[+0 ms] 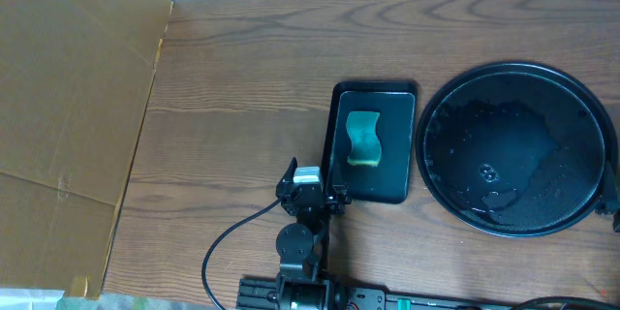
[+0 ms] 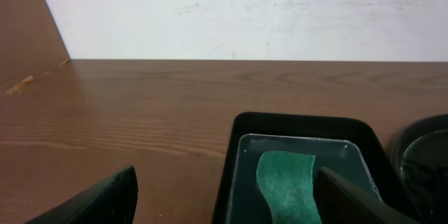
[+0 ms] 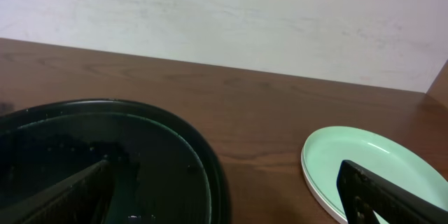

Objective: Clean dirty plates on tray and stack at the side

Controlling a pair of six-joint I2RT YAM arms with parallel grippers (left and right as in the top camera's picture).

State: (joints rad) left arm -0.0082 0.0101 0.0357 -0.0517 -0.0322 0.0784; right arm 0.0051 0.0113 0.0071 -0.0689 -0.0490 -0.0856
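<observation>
From overhead, the large round tray (image 1: 523,107) lies at the right of the tabletop (image 1: 242,87). It holds no plate, only wet droplets and streaks on its black floor. Just to its left, apart from it, a smaller rectangular tray (image 1: 380,186) holds a green sponge (image 1: 365,139). The left arm (image 1: 297,240) sits at the lower centre, its head beside that tray's lower left corner. Cardboard (image 1: 68,87) fills the left side.

In the left wrist view, the left fingers (image 2: 105,199) stand spread wide and grasp nothing. Between them are the rectangular tray's far left corner and the sponge, which lies in what looks like shallow water.

In the right wrist view, the right fingers (image 3: 63,196) are also spread wide and empty. The round tray fills the lower left. A pale plate (image 3: 350,150) rests on the tabletop at the lower right, outside the tray. Whether it is one plate or a stack I cannot tell.
</observation>
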